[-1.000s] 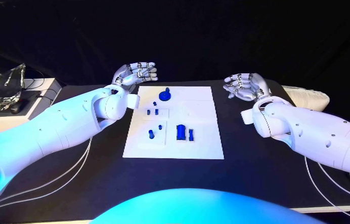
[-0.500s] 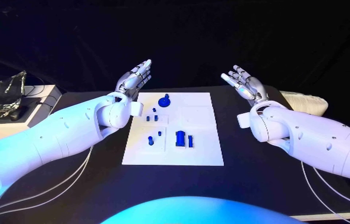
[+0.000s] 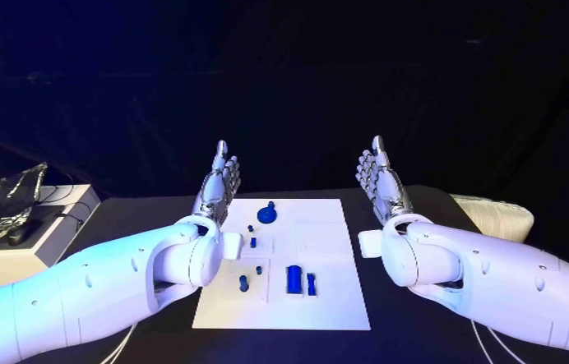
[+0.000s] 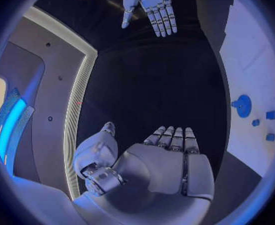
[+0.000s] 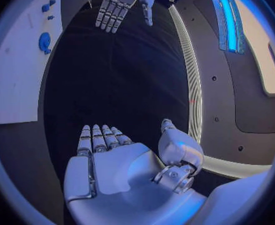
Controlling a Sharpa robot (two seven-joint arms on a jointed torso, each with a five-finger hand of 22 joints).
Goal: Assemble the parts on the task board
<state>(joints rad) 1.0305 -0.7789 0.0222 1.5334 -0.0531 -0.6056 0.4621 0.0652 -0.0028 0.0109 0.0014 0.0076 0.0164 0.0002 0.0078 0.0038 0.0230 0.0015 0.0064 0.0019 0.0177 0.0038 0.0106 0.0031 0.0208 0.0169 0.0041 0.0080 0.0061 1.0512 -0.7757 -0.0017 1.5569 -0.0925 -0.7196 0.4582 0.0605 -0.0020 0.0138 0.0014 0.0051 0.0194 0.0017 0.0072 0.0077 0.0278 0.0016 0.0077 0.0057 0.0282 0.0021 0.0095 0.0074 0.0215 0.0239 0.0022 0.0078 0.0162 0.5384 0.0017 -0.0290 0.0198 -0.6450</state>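
Looking down from the head camera, you've got both hands raised flat, fingers straight and together, holding nothing: left hand (image 3: 218,182) and right hand (image 3: 378,180), 1 on each side of the white board (image 3: 326,257). That board lies on the black table (image 3: 142,216) between the arms, with the small blue parts (image 3: 294,279) sitting on it.

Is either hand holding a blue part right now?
No. The left hand and right hand are raised with fingers straight, holding nothing.
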